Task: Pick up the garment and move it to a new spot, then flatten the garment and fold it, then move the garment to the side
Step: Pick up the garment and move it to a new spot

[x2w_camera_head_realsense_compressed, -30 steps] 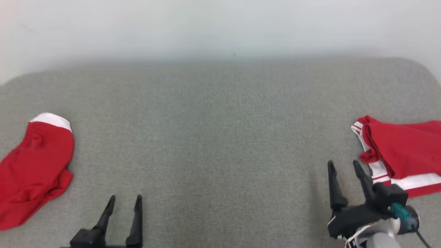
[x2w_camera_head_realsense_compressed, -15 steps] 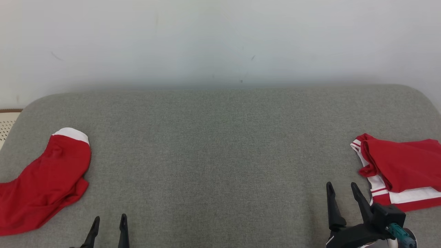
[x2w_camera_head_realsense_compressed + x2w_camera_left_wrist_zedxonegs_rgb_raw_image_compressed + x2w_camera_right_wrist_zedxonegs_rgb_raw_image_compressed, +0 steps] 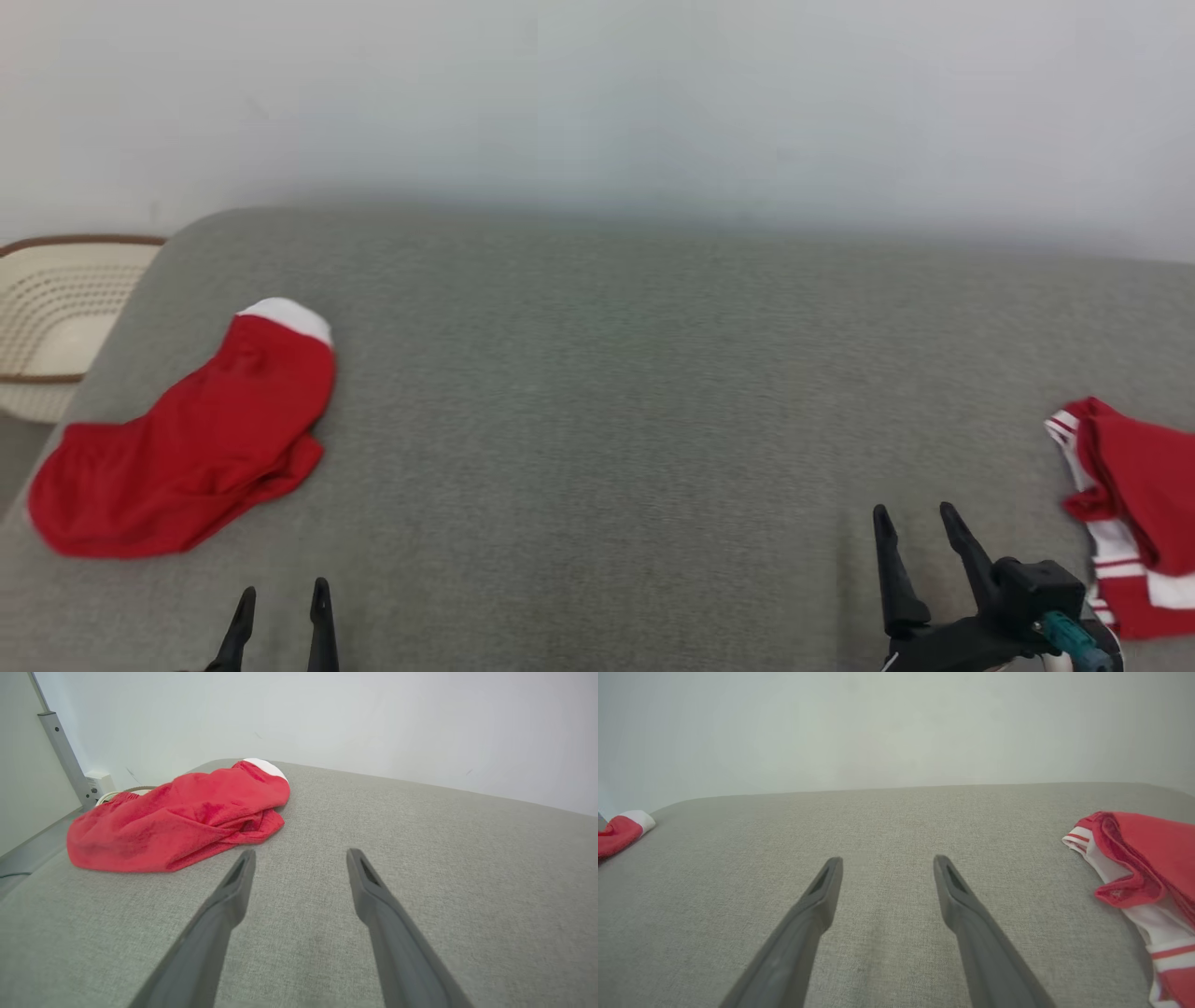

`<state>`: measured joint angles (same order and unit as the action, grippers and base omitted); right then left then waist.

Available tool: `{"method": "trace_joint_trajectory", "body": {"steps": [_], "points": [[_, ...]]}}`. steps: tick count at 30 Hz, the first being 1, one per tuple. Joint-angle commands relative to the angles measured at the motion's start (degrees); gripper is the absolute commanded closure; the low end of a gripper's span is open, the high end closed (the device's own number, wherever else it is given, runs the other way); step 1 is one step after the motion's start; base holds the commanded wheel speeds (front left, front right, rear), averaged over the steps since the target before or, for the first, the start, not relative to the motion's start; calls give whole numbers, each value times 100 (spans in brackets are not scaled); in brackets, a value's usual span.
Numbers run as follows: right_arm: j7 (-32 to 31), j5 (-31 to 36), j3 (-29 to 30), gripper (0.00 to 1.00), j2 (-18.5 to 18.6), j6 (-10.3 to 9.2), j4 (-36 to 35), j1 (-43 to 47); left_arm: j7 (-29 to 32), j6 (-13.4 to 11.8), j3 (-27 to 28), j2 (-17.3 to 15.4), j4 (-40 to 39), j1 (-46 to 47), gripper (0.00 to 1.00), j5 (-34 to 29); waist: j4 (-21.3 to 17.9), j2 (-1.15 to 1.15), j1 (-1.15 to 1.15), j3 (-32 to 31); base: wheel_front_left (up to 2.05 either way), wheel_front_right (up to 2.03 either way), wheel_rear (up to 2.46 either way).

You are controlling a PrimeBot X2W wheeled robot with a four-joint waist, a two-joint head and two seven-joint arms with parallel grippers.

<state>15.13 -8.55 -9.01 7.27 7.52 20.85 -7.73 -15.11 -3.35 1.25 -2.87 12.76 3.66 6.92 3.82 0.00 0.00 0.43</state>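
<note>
On a grey fabric-covered table (image 3: 607,392), a bunched red garment (image 3: 196,439) lies ahead and left of the empty, wide-open left end effector (image 3: 284,588), while a red-and-white striped garment (image 3: 1134,485) lies just right of the equally open, empty right end effector (image 3: 913,509).

Soft, even light covers the grey cushion (image 3: 597,420), bright and flat. A faint shadow lies on the cushion just beside the right gripper (image 3: 912,509). The head view is smeared throughout, the cushion's far edge melting into the wall (image 3: 597,93). Both wrist views are sharper, showing the cushion's weave, its far edge bowed.
</note>
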Motion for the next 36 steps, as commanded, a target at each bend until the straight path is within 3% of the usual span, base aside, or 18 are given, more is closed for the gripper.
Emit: {"method": "trace_joint_trajectory", "body": {"steps": [1, 8, 14, 20, 24, 31, 36], "points": [[-1, -4, -83, 0, 30, -7, -10, -61, -5, -28, 45, -10, 52, -78, 0, -41, 625, 0, 0, 58, 0, 0, 0], [0, -41, -325, 0, 1, -7, 2, -256, -4, 60, 210, -4, 315, -83, 0, -86, 1349, 0, 0, 205, 0, 0, 0], [-1, -116, -483, 0, 94, -7, 22, -393, -5, 333, 355, -6, 514, 227, 0, -96, 1512, 0, 0, 423, 0, 0, 0], [-1, -131, -567, 0, 326, -7, -87, -594, -5, 782, 641, -223, 977, 984, 0, 13, 1343, 0, 0, 855, 0, 0, 0], [-1, -156, -515, 0, 534, -7, -184, -742, -5, 963, 604, -633, 1454, 1772, 0, -53, 1157, 0, 0, 1237, 0, 0, 0], [-2, -159, -439, 0, 869, -7, -409, -970, 13, 1070, 252, -1288, 2723, 3269, 0, 246, 882, 0, 0, 1875, 0, 0, 0], [-1, -191, -367, 0, 1026, -7, -528, -1102, 304, 1074, -232, -1605, 3463, 4035, 0, 839, 714, 0, 0, 2208, 0, 0, 0]]}}
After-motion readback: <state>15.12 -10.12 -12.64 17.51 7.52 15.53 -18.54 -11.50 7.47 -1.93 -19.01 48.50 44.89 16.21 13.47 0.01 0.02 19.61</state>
